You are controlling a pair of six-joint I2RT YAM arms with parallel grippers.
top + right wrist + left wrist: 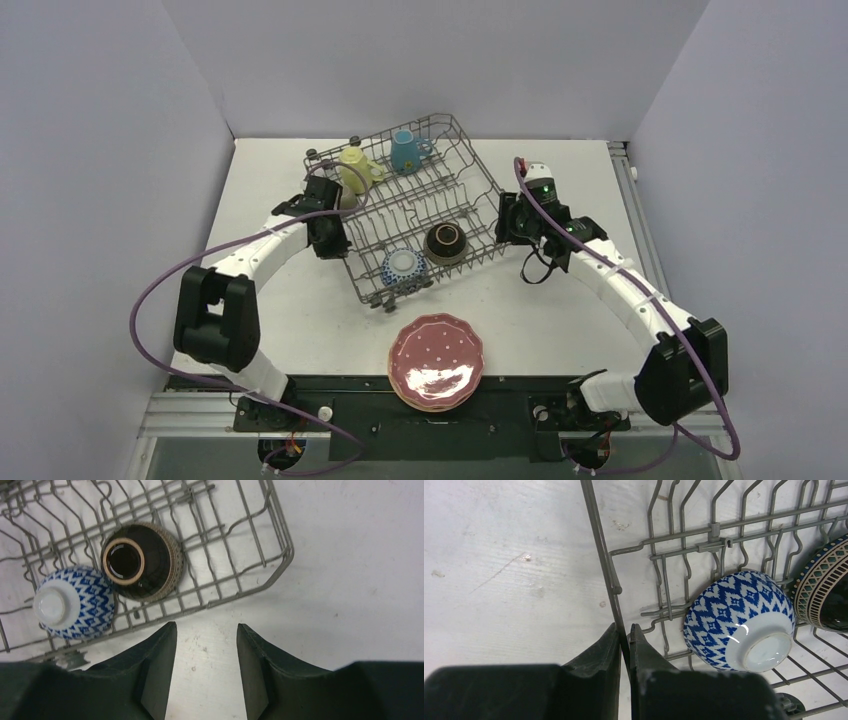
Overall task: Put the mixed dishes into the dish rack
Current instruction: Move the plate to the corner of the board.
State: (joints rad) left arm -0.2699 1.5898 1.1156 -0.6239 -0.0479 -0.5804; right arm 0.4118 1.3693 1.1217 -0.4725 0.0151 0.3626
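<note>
Left gripper (624,630) grips the rack (606,555) by its rim; right gripper (206,627) hangs empty beside it.
Left jaws are pinched shut on the rack's left rim wire. Right jaws stand apart, empty, just off the rack's right side. The plates (436,358) lie stacked flat on the rack's near side, apart from it, somewhat nearer the free right gripper.

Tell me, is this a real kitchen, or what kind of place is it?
Probably a robot test booth, not a kitchen. Plain pale walls box in a white table, two white-and-black robot arms are bolted at its near edge, and the grey metal wire dish rack sits on the tabletop.
</note>
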